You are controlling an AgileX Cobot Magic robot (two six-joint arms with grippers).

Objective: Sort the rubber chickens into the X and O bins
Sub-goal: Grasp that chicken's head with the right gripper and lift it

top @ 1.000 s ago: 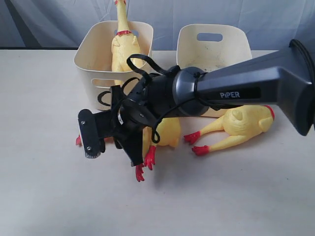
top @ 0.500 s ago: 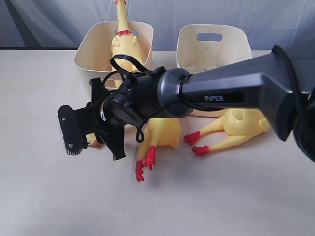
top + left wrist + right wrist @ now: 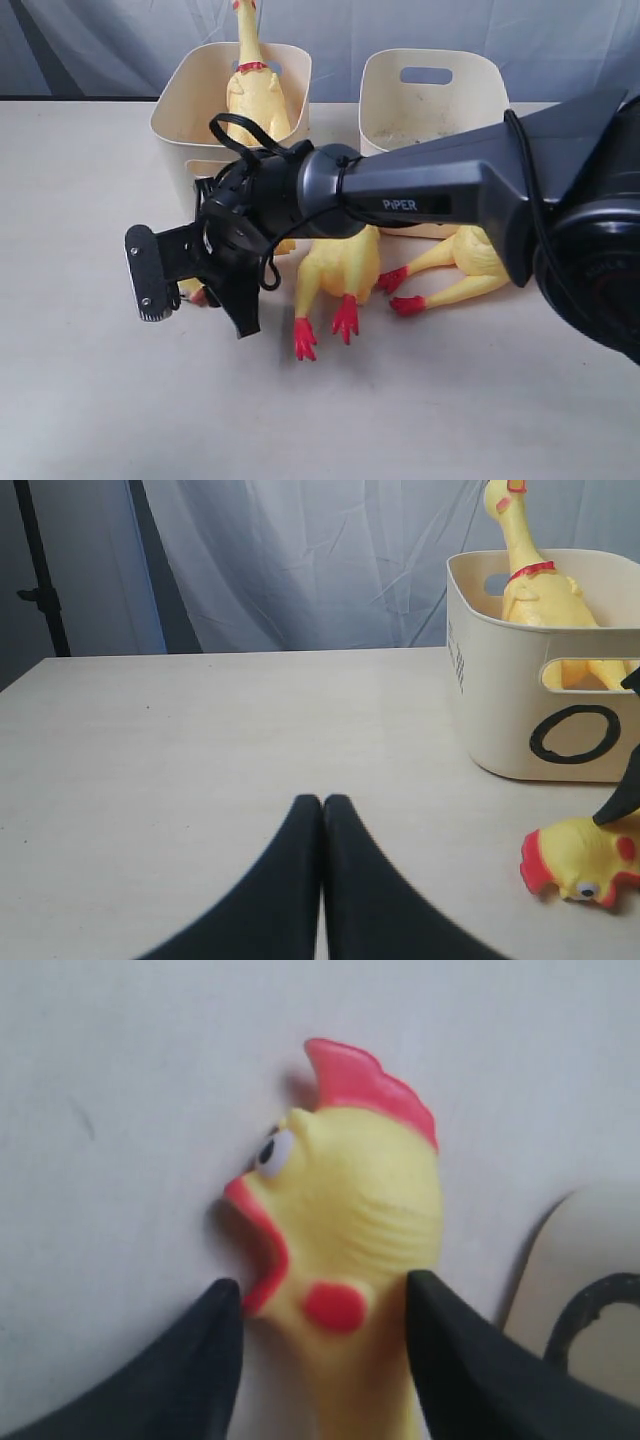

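My right gripper (image 3: pixel 322 1292) stands open, its jaws on either side of the neck of a yellow rubber chicken (image 3: pixel 350 1200) lying on the table. One finger touches the neck, and the other sits by the red beak. In the exterior view this chicken's body (image 3: pixel 340 265) and red feet lie in front of the bins. A second chicken (image 3: pixel 485 258) lies to the right. A third chicken (image 3: pixel 255 95) stands upright in the O bin (image 3: pixel 500 680). The other cream bin (image 3: pixel 430 58) has its mark hidden by the arm. My left gripper (image 3: pixel 322 802) is shut and holds nothing.
The right arm (image 3: pixel 430 195) stretches across both bins' fronts from the right side. A pale curtain hangs behind the table. In the left wrist view a black stand (image 3: pixel 40 580) rises at the table's far corner. Bare tabletop (image 3: pixel 200 740) lies beside the O bin.
The right arm has swung left and lowered over the lying chicken's head. That chicken's body and feet have shifted a little to the right.
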